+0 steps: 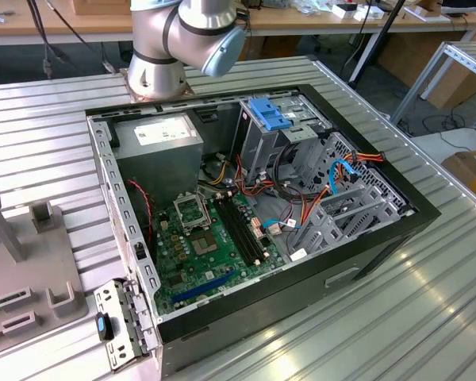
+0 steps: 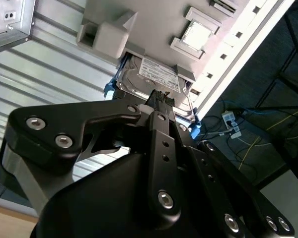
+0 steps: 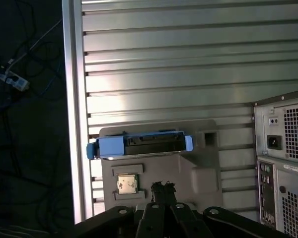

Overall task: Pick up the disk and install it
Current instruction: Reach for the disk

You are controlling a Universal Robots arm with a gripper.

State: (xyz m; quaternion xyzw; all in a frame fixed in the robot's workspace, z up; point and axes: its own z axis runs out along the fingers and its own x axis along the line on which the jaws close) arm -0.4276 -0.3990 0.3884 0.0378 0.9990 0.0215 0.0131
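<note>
Hovering over the flat silver-grey metal disk with white label and blue plastic edge rails (image 2: 156, 79), the black gripper (image 2: 161, 98) has its fingers drawn together on nothing (the tips meet at one point in both wrist views). The disk stands on edge in a slot of the pale grey moulded fixture tray (image 3: 198, 168) on the ribbed aluminium table (image 3: 188, 59), outside the open black computer case (image 1: 357, 262).

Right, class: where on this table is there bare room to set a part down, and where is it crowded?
Bare ribbed table runs along the computer case, toward the exterior view's right; also a strip between the case and the grey fixture. Crowded: inside the case, around the cables.
</note>
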